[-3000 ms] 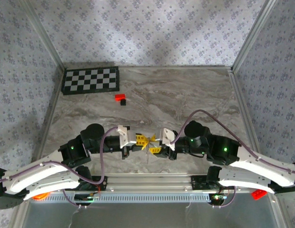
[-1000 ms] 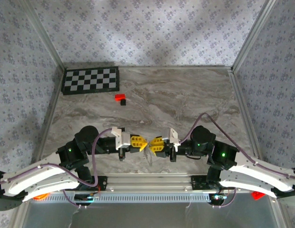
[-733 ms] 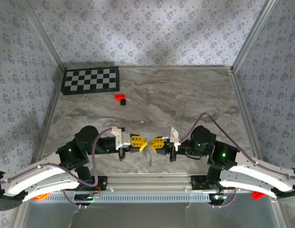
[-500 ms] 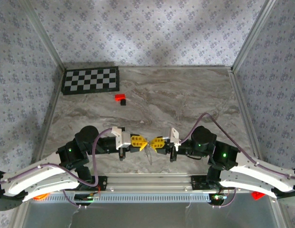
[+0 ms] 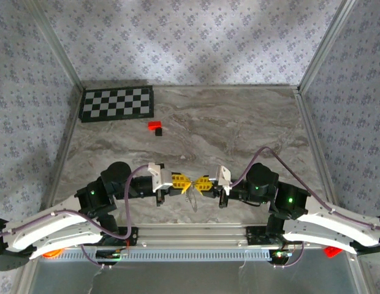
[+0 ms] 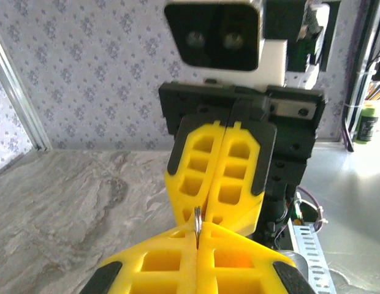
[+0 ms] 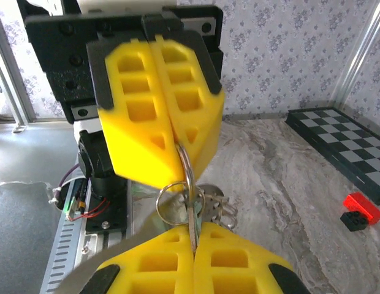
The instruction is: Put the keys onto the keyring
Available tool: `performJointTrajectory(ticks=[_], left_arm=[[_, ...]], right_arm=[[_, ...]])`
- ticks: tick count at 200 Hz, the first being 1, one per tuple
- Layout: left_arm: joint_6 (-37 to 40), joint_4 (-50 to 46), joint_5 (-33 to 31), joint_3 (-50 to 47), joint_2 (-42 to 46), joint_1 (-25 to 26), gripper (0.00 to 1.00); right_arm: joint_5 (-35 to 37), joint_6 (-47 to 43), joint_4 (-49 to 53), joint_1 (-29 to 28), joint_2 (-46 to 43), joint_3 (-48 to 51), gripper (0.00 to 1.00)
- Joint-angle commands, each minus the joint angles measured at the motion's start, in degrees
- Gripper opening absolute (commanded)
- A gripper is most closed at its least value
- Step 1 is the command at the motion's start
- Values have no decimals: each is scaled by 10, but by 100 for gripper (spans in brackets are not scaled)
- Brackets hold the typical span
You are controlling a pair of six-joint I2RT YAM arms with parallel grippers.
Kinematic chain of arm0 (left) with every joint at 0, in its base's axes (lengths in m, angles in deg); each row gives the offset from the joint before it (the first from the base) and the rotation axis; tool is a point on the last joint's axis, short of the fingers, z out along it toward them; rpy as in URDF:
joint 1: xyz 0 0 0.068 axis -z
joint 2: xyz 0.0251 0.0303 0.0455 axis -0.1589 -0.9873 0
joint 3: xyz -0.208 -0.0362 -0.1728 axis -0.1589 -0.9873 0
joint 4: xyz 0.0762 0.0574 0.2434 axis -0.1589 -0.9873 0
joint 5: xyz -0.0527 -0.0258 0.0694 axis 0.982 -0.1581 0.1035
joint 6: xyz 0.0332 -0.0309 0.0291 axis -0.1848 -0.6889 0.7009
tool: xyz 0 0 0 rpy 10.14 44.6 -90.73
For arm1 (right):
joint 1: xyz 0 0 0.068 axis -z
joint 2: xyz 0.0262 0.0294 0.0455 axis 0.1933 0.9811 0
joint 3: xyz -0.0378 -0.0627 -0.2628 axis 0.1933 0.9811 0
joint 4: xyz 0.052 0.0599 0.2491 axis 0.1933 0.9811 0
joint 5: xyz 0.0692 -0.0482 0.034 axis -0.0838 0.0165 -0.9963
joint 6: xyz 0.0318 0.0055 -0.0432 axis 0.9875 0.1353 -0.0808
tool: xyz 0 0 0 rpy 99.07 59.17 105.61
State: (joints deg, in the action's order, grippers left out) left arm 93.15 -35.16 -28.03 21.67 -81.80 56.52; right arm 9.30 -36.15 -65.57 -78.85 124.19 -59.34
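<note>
Left pincer (image 5: 179, 182) and right pincer (image 5: 201, 184) tip to tip above marbled tabletop (image 5: 239, 122), both clamped shut on metal keyring (image 7: 185, 168), silvery keys (image 7: 211, 203) dangling beneath

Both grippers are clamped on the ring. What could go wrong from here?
1. The left gripper and right gripper each pinch the thin keyring edge-on, by a small bite. Any pull or twist between the arms could pop it out of one grip.
2. The keys seem to dangle loose beside the ring. A slip would likely drop everything onto the table.
3. The opposing fingertips nearly touch, so closing in further risks a collision.
</note>
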Motion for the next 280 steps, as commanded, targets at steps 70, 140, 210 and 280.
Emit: performJointTrajectory(ticks=[70, 140, 210, 280], left_arm=[[16, -24, -33, -1, -3, 0, 0], [25, -62, -60, 0, -5, 1, 0], [31, -40, -87, -27, -17, 0, 0], [22, -16, -84, -45, -17, 0, 5]], right_arm=[[33, -22, 13, -7, -21, -22, 0], [56, -31, 18, -6, -24, -31, 0], [109, -41, 69, 0, 6, -83, 0], [148, -38, 134, 0, 67, -146, 0]])
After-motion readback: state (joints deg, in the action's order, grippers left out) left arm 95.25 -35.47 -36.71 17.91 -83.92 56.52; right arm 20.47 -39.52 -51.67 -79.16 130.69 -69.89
